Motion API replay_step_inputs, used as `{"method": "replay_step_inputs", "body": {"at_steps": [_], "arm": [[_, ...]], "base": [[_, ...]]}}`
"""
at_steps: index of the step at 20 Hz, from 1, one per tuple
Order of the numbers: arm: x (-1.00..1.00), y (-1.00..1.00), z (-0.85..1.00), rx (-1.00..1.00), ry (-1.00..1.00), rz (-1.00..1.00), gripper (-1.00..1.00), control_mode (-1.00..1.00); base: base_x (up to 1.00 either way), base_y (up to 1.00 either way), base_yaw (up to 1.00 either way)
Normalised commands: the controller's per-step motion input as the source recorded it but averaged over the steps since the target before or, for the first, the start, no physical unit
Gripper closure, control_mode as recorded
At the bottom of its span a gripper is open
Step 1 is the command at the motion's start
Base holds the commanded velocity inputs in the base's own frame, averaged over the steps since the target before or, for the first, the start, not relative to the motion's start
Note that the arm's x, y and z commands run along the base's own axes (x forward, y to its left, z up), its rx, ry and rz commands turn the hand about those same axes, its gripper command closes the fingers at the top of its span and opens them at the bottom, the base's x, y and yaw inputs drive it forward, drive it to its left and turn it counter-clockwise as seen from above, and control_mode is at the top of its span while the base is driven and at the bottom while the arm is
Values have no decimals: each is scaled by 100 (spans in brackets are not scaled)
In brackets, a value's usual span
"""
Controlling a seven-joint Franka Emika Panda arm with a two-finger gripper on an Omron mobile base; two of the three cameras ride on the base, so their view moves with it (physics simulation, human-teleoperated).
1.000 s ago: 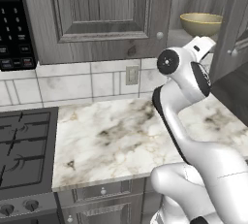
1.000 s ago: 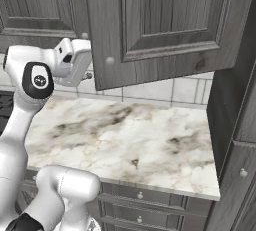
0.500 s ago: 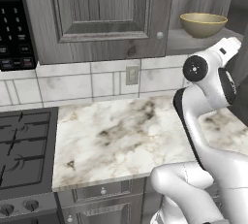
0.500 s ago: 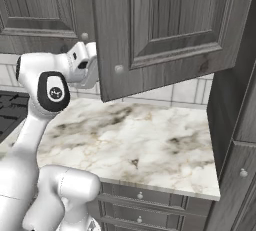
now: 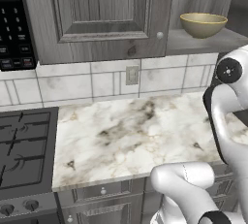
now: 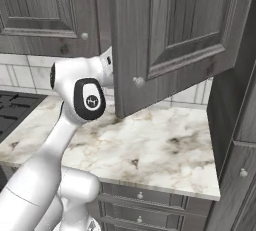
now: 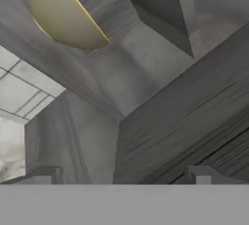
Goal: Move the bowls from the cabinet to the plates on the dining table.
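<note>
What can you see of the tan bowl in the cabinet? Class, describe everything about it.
The tan bowl is round, glossy and olive-yellow, with a thin paler rim and walls that narrow towards its bottom. It stands upright on the lowest shelf of the open grey wood-grain cabinet, near the shelf's front edge, with nothing in it that can be seen. Nothing touches it but the shelf. In the hand view it shows tilted at the upper left, well apart from the fingertips.

No text or label can be read.
</note>
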Motion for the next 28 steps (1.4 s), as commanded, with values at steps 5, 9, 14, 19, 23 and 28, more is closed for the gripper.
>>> {"method": "replay_step_inputs", "body": {"at_steps": [5, 9, 14, 19, 23, 28], "arm": [[-26, -81, 23, 0, -13, -5, -100, -100], [-16, -84, 19, 0, -12, -5, -100, -100], [-11, -84, 14, -1, -12, -6, -100, -100], [-8, -50, 2, -2, -11, -3, -100, -100], [-27, 44, -14, -6, -10, 1, -100, -100], [-42, 91, -8, -1, -9, 10, -100, -100]], "base": [[0, 0, 0], [0, 0, 0], [0, 0, 0], [0, 0, 0], [0, 0, 0], [0, 0, 0]]}}
